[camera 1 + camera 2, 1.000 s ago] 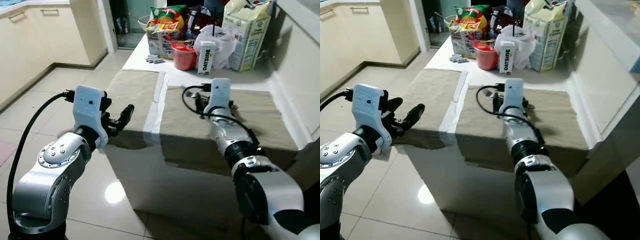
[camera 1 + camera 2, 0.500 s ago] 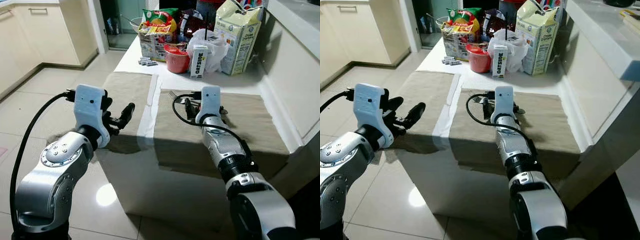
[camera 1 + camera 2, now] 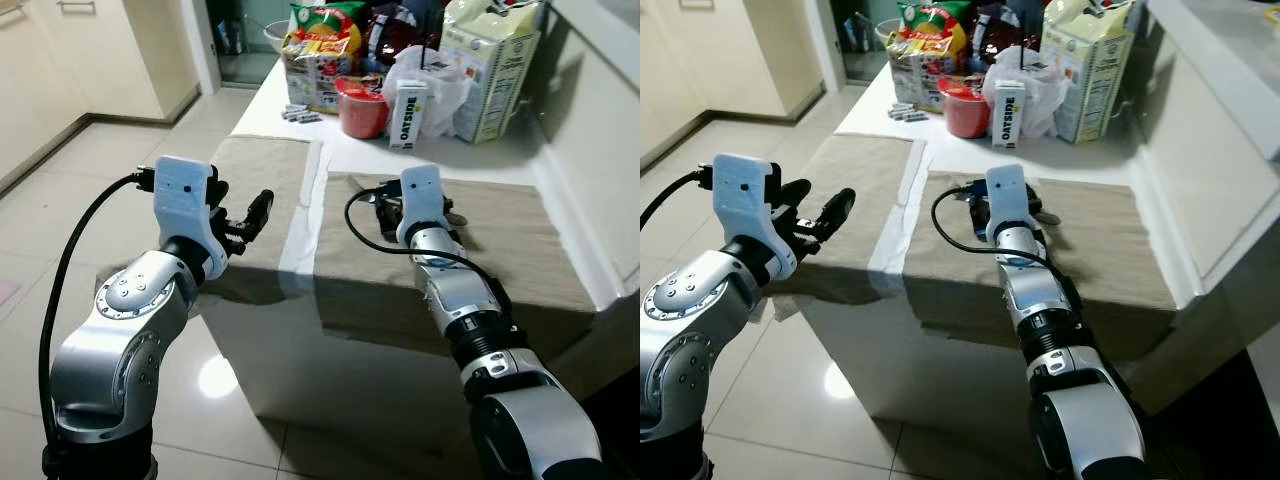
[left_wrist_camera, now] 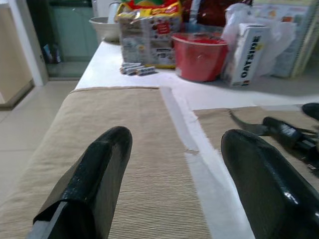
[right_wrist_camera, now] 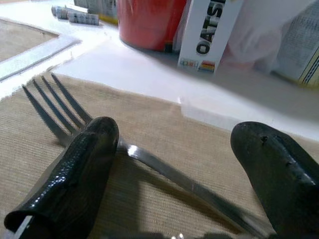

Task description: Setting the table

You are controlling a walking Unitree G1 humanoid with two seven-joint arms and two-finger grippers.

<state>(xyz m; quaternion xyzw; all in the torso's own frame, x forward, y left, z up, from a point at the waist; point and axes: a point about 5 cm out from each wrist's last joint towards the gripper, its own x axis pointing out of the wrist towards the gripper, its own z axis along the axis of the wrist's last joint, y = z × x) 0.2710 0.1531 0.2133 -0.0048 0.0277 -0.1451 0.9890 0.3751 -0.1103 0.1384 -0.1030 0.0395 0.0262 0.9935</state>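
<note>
Our right gripper [image 5: 169, 174] has its jaws wide open over the fork [image 5: 99, 137]; next we draw them back.

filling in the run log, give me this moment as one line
task: setting table | right gripper: open, over fork on right placemat | left gripper: open, above left placemat

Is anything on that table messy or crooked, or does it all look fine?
Mostly fine. The fork lies at a slant on the right placemat rather than squared to its edge, between the right gripper's open fingers. Groceries crowd the table's far end: an Oatside carton, a red cup and snack bags.
</note>
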